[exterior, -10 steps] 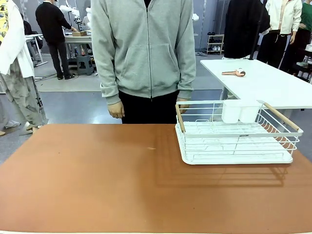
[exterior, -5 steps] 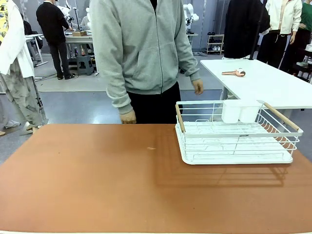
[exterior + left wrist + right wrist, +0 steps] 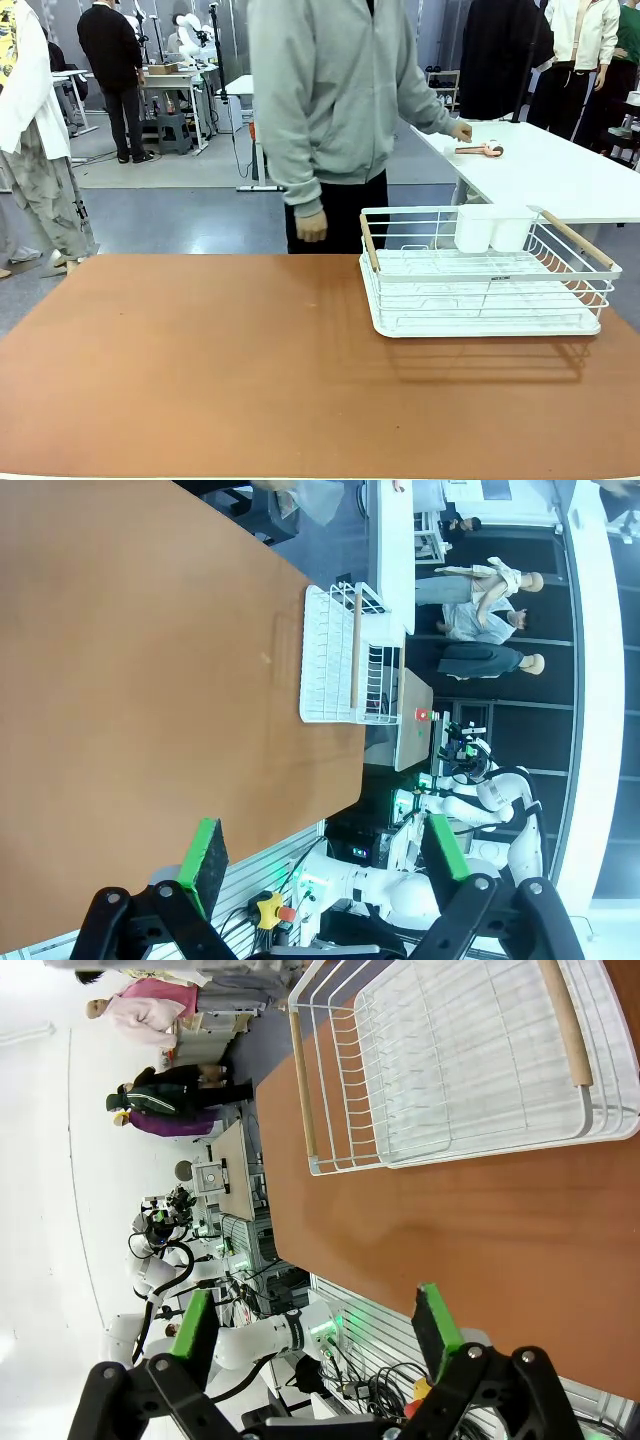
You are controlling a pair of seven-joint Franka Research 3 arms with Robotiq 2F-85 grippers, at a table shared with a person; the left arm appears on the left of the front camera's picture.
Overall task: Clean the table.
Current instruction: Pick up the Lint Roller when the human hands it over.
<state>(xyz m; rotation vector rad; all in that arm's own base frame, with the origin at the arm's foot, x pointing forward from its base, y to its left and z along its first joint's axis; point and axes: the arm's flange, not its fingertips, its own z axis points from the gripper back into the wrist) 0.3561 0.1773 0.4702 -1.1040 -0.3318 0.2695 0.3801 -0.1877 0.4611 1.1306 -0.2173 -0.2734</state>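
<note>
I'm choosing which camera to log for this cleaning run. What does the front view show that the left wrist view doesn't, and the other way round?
The front view adds a clear look at the person at the far side, whose hand reaches toward a pinkish tool on the white table.
The left wrist view adds the left gripper, open, with nothing between its green pads.
Both share the table with its reddish-brown top, and the white dish rack with wooden handles standing on it.
</note>
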